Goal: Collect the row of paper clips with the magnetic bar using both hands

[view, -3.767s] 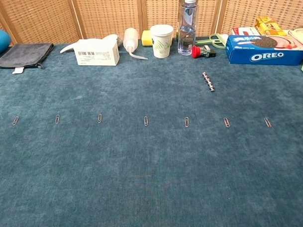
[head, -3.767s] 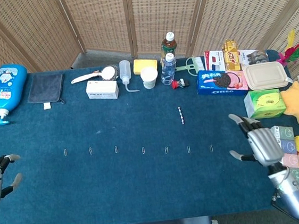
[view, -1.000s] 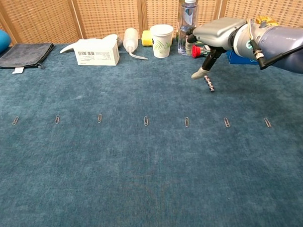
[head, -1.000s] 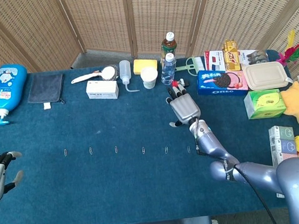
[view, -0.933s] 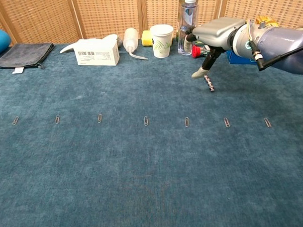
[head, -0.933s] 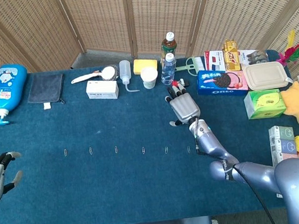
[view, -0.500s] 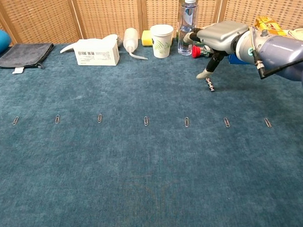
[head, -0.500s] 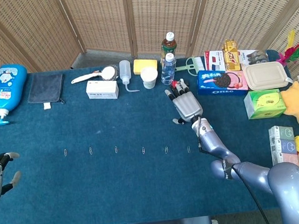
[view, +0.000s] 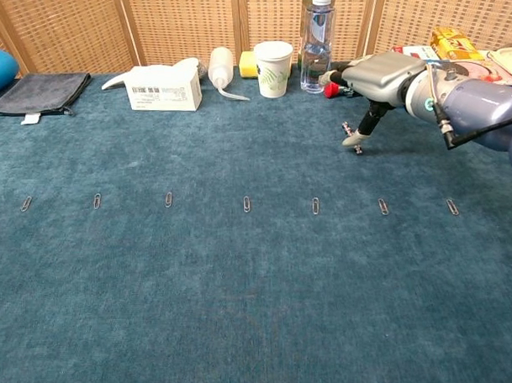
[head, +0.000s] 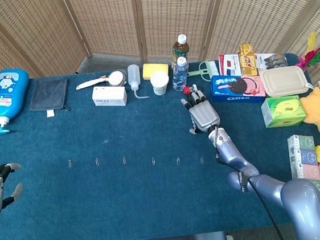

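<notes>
Here, right robot hand [view: 378,82] over magnetic bar [view: 351,139], open cloth [view: 243,310] below clips [view: 246,204].

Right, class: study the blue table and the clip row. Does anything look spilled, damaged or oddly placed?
Nothing stands out. The paper clips lie in an even row on the table, nothing is spilled, and the two drink bottles at the back stand upright. The right hand has its thumb down at the magnetic bar.

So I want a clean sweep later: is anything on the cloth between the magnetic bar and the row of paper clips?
Nothing visible. Only bare blue cloth separates the magnetic bar, under the right hand, from the paper clips.
</notes>
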Controlling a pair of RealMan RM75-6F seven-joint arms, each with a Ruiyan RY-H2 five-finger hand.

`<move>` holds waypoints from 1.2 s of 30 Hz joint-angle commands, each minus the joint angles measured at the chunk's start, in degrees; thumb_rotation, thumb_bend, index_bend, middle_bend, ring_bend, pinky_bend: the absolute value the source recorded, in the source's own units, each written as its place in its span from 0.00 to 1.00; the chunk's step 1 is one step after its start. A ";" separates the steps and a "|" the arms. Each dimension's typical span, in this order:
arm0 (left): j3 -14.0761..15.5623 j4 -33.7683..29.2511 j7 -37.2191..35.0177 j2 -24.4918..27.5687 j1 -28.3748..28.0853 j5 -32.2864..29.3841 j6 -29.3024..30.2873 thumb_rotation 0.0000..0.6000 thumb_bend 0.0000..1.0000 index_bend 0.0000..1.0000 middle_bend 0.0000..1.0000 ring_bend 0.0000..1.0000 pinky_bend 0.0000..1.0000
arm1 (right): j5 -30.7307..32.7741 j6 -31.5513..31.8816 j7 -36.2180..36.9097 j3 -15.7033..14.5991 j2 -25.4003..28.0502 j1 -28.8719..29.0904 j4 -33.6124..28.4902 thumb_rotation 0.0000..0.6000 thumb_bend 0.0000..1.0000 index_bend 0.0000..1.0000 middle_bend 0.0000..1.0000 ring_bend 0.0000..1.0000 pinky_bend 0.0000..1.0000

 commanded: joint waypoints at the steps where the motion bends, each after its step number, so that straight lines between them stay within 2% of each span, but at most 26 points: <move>1: -0.02 0.01 0.00 -0.10 -0.07 -0.01 -0.09 1.00 0.51 0.35 0.42 0.42 0.48 | -0.90 -0.48 0.75 -0.12 -0.82 -0.53 1.64 0.71 0.20 0.00 0.00 0.00 0.01; 36: 0.08 0.36 -0.13 -0.47 -0.05 0.08 -0.20 1.00 0.51 0.35 0.42 0.42 0.48 | -6.21 -2.67 6.16 2.33 -4.89 -1.84 17.32 0.71 0.21 0.00 0.00 0.00 0.01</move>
